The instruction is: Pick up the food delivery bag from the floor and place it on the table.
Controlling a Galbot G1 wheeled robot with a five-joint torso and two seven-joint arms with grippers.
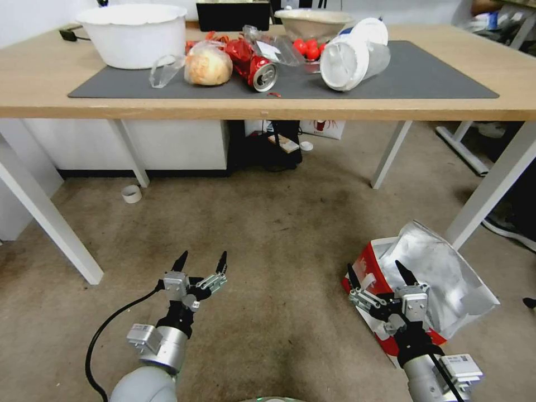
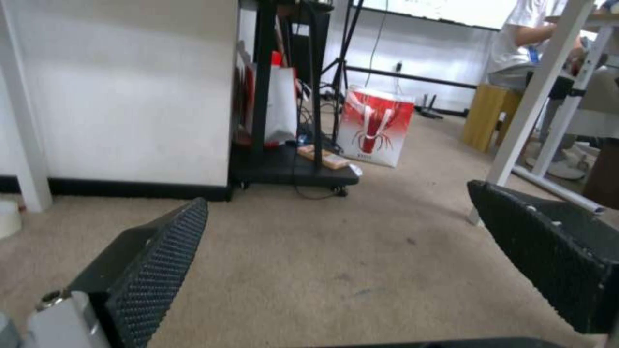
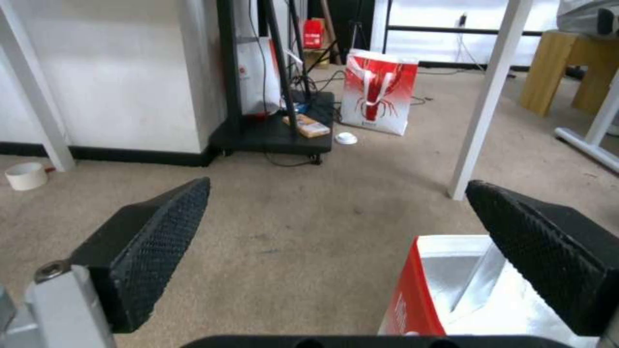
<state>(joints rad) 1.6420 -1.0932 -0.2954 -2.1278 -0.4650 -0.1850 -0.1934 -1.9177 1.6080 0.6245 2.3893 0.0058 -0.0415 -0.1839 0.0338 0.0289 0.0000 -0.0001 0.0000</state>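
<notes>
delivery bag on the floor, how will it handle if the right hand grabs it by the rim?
The food delivery bag is probably floppy: its foil lining is crumpled and splays open. It likely sags or tips when lifted, since it already leans on the floor. The right hand, open above it, may crush the thin paper wall.

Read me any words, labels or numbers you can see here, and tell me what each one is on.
Nothing reads clearly.
Food delivery bag, below the open right claw: white marks on its red side, too blurred.
Red-and-white bag standing on the floor: crayfish-like picture, small print beneath unreadable.
Red can on the table: lettering illegible.
</notes>
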